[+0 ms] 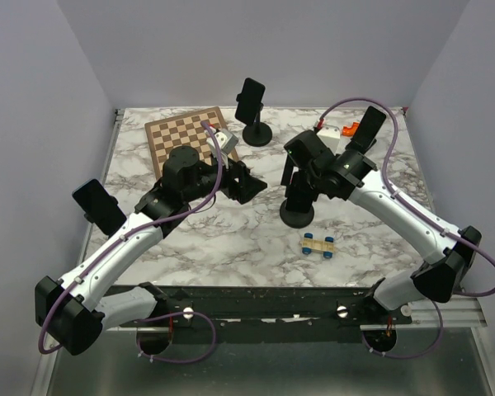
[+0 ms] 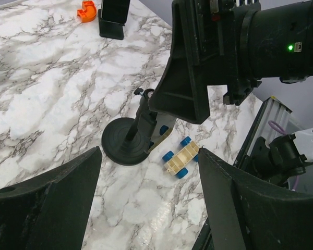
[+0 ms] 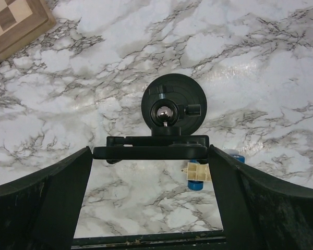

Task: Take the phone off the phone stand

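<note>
- Mid-counter (image 1: 231, 239), the phone (image 3: 151, 152) sits edge-on atop the phone stand (image 3: 172, 86), with a small blue-wheeled toy car (image 1: 319, 244) near its base.
- Right gripper (image 3: 151, 148) — jaws spread wide, a fingertip at each end of the phone; whether they press it, I cannot tell.
- Left gripper (image 2: 148, 153) hovers alongside, jaws wide, holding nothing.

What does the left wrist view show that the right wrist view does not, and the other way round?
Only the left wrist view shows an orange piece and a black upright object beside it at the far edge. Only the right wrist view shows the chessboard corner and, from straight above, the shiny ball joint of the stand. Both show the stand's round base, the toy car and the marble table.
</note>
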Motion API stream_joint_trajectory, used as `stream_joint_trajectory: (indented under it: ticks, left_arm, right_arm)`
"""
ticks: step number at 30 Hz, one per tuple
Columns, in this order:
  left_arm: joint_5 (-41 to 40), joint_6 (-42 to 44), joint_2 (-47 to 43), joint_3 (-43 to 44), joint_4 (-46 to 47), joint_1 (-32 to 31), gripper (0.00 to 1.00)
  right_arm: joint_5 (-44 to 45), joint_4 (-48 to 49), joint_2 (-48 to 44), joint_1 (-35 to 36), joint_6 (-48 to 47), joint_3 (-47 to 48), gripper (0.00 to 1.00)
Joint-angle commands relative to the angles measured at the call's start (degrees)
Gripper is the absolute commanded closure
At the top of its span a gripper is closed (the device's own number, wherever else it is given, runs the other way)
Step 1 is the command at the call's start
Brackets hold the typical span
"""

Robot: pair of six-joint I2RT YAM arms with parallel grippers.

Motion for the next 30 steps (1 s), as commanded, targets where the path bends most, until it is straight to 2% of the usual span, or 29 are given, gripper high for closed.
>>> stream_joint_trajectory:
  ticks: [1,8,15,17,19,21,25,27,30]
  left_arm:
    - [-1.74,0.98,-0.47,1.31,-0.08,-0.57,0.18]
    - [-1.66,1.01,-0.38,1.41,-0.18,-0.75,0.18]
    - [-1.83,1.27,-0.05,1.50,-0.46,-0.94,0.18]
    - [-1.92,1.27,-0.03,1.57,-0.47,-1.03,0.18]
    - [-1.92,1.35,0.06,1.51,-0.53,-1.02,0.18]
    - [-2.14,1.42,0.21,1.48,-0.51,-1.10,0.18]
    - [-2.42,1.71,1.00,1.82,-0.80,-1.36,0.18]
    - [-1.93,1.58,1.35,1.87,-0.29,-1.50,0.18]
    - [-2.47,1.06,1.46,0.54,1.92,-1.85,0.18]
  right_arm:
    - [4.31,-1.33,2.15,0.82,2.08,2.68,0.04]
    - [7.12,-2.87,3.88,1.66,3.16,2.78,0.11]
    - [8.97,-3.17,4.33,1.74,3.03,2.35,0.12]
    - [8.62,-2.31,3.82,1.74,2.28,1.69,0.17]
    - [7.78,-0.11,2.72,1.77,0.90,-0.04,0.28]
    - [6.86,3.05,1.04,1.74,-1.06,-2.23,0.44]
    - [4.86,6.31,-0.38,1.74,-4.13,-4.37,0.82]
    - [4.42,6.74,-0.23,1.74,-5.00,-4.63,0.97]
    - [3.86,6.96,-0.15,1.77,-5.32,-4.87,0.99]
